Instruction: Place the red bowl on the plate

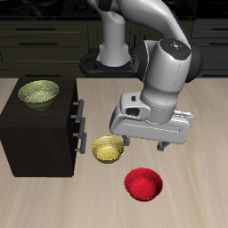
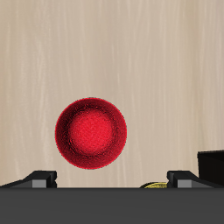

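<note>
The red bowl (image 1: 142, 184) stands upright and empty on the wooden table near its front edge; it also shows in the wrist view (image 2: 91, 133). My gripper (image 1: 149, 145) hangs above the table a little farther back than the bowl, not touching it. In the wrist view the gripper (image 2: 112, 178) has its fingertips (image 2: 41, 178) far apart, open and empty. The plate does not show in either view.
A yellow bowl (image 1: 108, 149) sits on the table beside the gripper, next to a dark cabinet (image 1: 40, 134). A yellow-green bowl (image 1: 39, 93) rests on the cabinet's top. The cabinet's corner (image 2: 211, 166) shows in the wrist view.
</note>
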Motion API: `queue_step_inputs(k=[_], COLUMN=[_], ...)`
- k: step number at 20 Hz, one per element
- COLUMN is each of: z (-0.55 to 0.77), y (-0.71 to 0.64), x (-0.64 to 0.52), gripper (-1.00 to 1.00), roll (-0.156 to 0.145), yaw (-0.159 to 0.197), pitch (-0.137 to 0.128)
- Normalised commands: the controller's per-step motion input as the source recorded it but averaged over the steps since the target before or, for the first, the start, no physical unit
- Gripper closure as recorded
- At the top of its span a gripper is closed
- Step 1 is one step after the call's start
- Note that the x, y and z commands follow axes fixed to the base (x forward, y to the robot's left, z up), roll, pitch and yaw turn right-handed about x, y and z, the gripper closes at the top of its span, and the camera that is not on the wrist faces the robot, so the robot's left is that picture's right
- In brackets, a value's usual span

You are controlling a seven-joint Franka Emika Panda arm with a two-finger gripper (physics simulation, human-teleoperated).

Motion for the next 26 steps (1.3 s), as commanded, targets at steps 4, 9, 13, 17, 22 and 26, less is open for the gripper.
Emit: queue_step_inputs(k=[4,9,13,17,22,26], z=[-0.26,-0.21,-0.12,-0.1,-0.18,-0.15], y=[-0.06,-0.04,-0.02,0.0,0.05,-0.02], x=[0.02,0.0,0.01,0.0,-0.01,-0.01], gripper=[-1.0,-1.0,-1.0,-1.0,-1.0,-1.0], roll=[-0.002,-0.01,0.003,-0.002,0.014,0.0], yaw=[-0.032,-0.035,-0.026,-0.012,0.022,0.01], pitch=[-0.006,-0.019,0.009,-0.007,-0.001,-0.01])
